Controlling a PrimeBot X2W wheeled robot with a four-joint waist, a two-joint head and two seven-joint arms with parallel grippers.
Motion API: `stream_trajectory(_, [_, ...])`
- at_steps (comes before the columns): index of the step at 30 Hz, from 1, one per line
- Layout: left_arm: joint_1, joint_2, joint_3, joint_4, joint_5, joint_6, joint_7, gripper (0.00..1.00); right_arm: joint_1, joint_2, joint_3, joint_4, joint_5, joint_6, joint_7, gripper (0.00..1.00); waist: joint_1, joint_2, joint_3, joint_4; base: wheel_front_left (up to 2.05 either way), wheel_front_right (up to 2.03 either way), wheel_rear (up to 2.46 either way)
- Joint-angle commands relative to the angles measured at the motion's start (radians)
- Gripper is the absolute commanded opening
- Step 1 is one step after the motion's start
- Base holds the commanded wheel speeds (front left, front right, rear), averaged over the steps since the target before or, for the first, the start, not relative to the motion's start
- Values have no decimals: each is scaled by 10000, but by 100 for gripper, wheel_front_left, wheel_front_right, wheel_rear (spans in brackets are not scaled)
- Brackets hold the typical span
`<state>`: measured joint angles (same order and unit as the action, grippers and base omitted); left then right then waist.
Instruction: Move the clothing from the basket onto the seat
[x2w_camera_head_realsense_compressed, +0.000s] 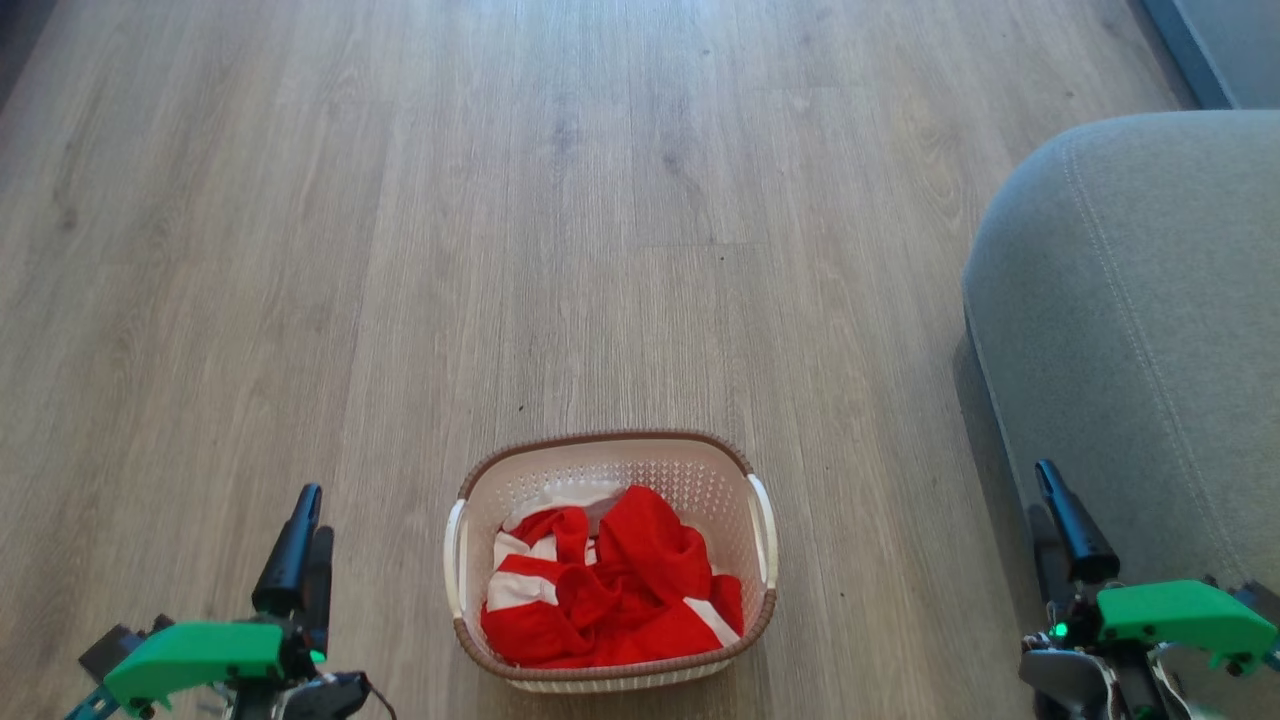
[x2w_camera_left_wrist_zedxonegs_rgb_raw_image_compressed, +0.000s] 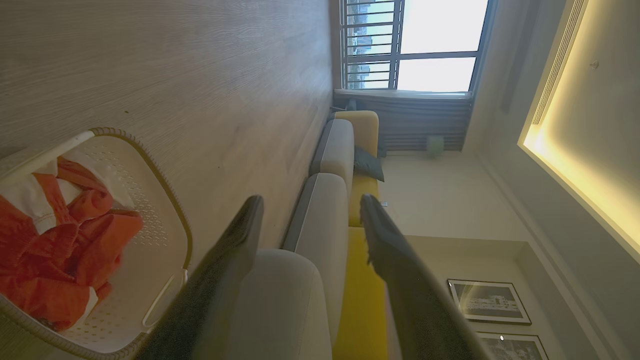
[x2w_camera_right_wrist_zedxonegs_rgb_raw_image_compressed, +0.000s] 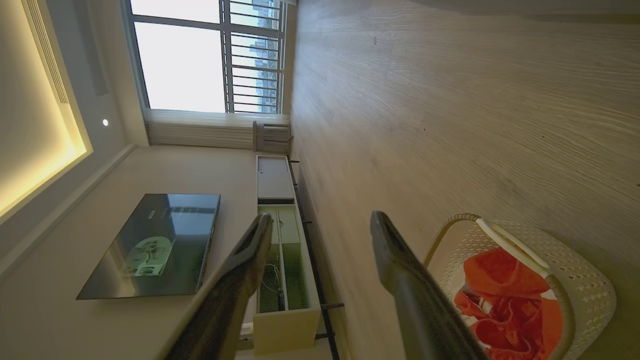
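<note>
Pale wood-plank floor (x2w_camera_head_realsense_compressed: 640, 200) | soft red-and-white-striped clothing (x2w_camera_head_realsense_compressed: 640, 580) crumpled inside small cream perforated plastic basket (x2w_camera_head_realsense_compressed: 600, 440), no clear long axis | left fingers (x2w_camera_head_realsense_compressed: 290, 560) just left of basket, spread, empty, pointing forward | right fingers (x2w_camera_head_realsense_compressed: 1075, 525) farther right of basket, spread, empty, beside large grey upholstered seat (x2w_camera_head_realsense_compressed: 1150, 320) | left arm judged nearer the clothing

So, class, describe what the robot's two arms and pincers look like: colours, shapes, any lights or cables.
The left pincer and the right pincer each have two long, slim, dark fingers tapering to rounded tips. Behind each sits a bright green cover, angular in shape, with a small green light glowing beside it. Dark metal parts and thin cables show under the covers.
</note>
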<state>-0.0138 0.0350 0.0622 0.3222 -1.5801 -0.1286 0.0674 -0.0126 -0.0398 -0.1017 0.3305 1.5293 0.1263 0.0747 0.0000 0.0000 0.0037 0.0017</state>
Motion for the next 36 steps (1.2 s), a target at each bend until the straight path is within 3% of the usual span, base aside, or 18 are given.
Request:
stream_trajectory(1, [-382,63,2,-329,231,-4,-119,100,-491,-136,21,-286,-361,14,-142,100,0,0,0,7,0,0,0])
stream_trajectory(16, [-441,76,29,-410,2595,52,-558,100,-664,-200,436,-626,-3447,18,-587,100,0,0,16,78,0,0,0])
stream_trajectory(26, [-383,84,-129,-670,4334,189,-849,100,-791,-313,835,-645,-4797,21,-884,100,0,0,-9,103,0,0,0])
stream_trajectory(36, [-328,91,-159,-812,5408,259,-1113,100,-846,-355,1072,-623,-5858,24,-1152,100,0,0,-17,108,0,0,0])
